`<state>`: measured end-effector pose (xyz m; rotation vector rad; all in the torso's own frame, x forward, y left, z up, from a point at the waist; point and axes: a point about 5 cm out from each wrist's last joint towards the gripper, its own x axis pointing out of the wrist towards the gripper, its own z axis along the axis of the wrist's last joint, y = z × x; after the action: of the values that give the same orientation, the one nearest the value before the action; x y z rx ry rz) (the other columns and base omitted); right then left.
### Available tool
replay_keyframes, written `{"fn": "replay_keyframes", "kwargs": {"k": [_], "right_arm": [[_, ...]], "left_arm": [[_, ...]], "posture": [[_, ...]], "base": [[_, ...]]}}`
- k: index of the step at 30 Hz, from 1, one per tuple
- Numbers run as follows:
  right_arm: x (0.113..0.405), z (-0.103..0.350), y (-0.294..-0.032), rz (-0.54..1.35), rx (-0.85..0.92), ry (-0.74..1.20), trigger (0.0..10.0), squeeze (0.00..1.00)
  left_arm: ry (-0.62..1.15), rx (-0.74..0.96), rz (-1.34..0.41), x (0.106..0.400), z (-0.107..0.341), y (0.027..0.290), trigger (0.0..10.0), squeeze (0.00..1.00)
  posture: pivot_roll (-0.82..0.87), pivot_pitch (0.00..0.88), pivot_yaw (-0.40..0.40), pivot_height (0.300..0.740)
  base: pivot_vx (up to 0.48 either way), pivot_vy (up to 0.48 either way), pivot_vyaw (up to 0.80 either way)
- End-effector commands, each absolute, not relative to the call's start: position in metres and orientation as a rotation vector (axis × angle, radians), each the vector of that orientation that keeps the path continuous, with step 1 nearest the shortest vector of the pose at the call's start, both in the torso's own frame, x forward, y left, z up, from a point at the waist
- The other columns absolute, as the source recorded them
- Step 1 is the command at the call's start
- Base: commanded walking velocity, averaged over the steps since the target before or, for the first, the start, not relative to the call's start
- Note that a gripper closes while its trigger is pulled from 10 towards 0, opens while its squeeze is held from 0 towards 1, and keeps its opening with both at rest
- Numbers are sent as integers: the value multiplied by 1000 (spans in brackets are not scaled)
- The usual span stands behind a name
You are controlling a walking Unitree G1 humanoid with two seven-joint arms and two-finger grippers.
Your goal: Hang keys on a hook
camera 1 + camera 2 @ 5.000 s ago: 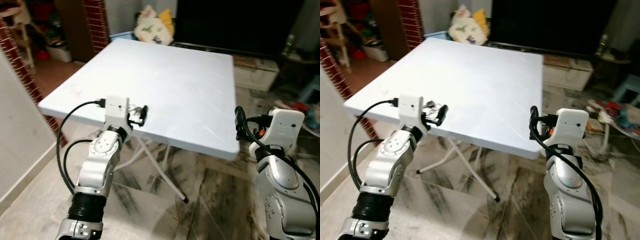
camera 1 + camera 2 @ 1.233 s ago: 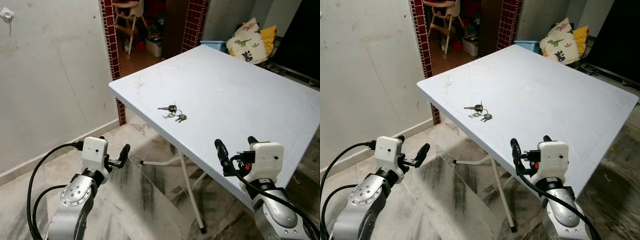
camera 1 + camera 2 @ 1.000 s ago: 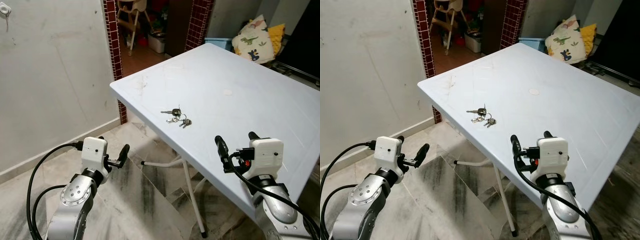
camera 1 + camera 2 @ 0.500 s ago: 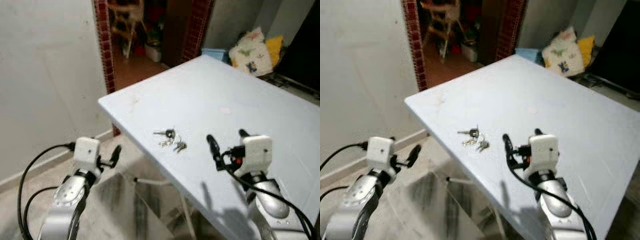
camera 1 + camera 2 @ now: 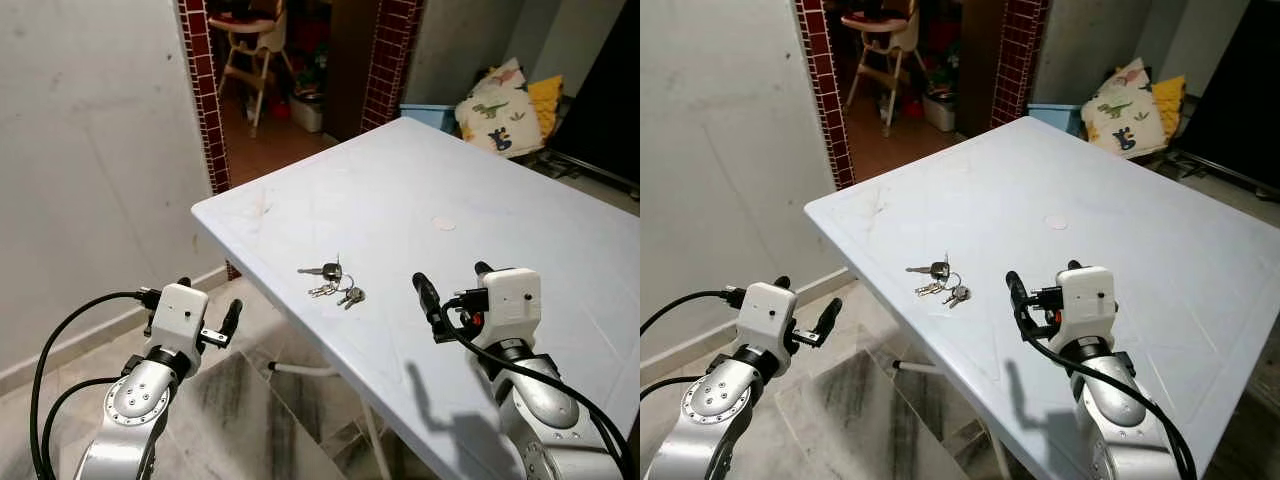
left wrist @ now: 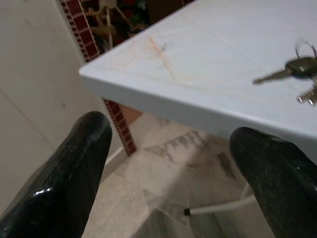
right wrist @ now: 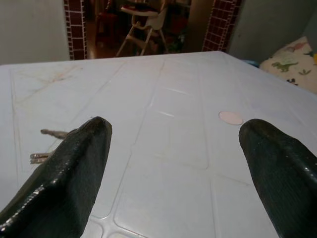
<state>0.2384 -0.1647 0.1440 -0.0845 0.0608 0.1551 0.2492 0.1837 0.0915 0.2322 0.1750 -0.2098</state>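
Observation:
A small bunch of keys (image 5: 332, 283) on a ring lies flat on the white table (image 5: 420, 180), near its front left edge. My right gripper (image 5: 450, 277) hovers open above the tabletop, a short way to the right of the keys, with nothing between its fingers. In the right wrist view the keys (image 7: 45, 145) peek out beside one finger. My left gripper (image 5: 208, 298) stands open below and to the left of the table's edge, over the floor. In the left wrist view the keys (image 6: 296, 74) lie on the tabletop beyond the edge.
A plain white wall (image 5: 90, 150) stands on the left, beside a brick-framed doorway (image 5: 200, 90) with a high chair (image 5: 245, 40) behind it. Cushions (image 5: 500, 95) and a blue box (image 5: 428, 115) sit past the table's far side. A small round disc (image 5: 441, 224) lies on the table. White table legs (image 5: 300, 370) cross over the marble floor.
The camera has shifted a lot. My right gripper has moved from beside the table's edge to over the tabletop, closer to the keys. The keys have not moved on the table.

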Motion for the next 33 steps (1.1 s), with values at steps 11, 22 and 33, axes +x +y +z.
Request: {"fn": "replay_keyframes", "kwargs": {"k": [11, 22, 33], "right_arm": [[253, 142, -168, 171, -101, 62, 10000, 0], [234, 116, -159, 292, -57, 220, 10000, 0], [244, 103, -150, 300, -76, 284, 10000, 0]], "left_arm": [[157, 286, -241, 248, 98, 200, 10000, 0], [127, 179, -197, 276, 101, 180, 10000, 0], [165, 135, -299, 279, 93, 146, 10000, 0]], "posture": [[123, 0, -28, 740], [115, 0, -81, 740], [100, 0, -76, 740]], "base": [[0, 0, 0], [0, 0, 0], [0, 0, 0]]}}
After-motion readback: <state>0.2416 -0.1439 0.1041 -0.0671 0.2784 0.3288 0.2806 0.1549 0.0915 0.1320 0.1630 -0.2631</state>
